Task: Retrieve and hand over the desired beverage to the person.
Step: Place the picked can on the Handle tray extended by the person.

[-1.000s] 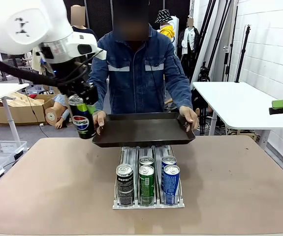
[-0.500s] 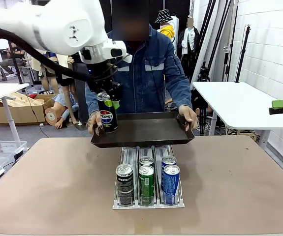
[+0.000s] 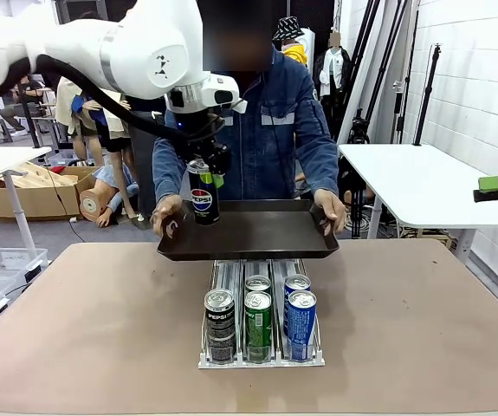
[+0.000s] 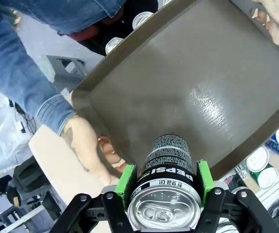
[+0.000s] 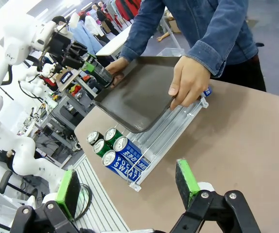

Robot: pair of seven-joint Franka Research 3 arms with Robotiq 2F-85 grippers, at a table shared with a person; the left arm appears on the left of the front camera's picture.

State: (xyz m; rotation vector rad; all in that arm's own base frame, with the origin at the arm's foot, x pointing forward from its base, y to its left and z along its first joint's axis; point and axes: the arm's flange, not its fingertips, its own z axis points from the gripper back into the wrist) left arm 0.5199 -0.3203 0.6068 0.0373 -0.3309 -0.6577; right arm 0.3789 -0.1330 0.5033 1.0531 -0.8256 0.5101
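Pepsi can, black, upright: clamped in my left gripper over the left end of the dark tray the person holds above the table; right gripper spread wide, unladen.

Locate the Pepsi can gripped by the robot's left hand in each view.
Front view: Pepsi can upper centre-left, upright in the left hand, at the left part of the tray.
Left wrist view: the can bottom centre, its top toward the camera.
Right wrist view: the can small, upper left, by the tray's edge.
Shared landmark: the dark tray the person holds.
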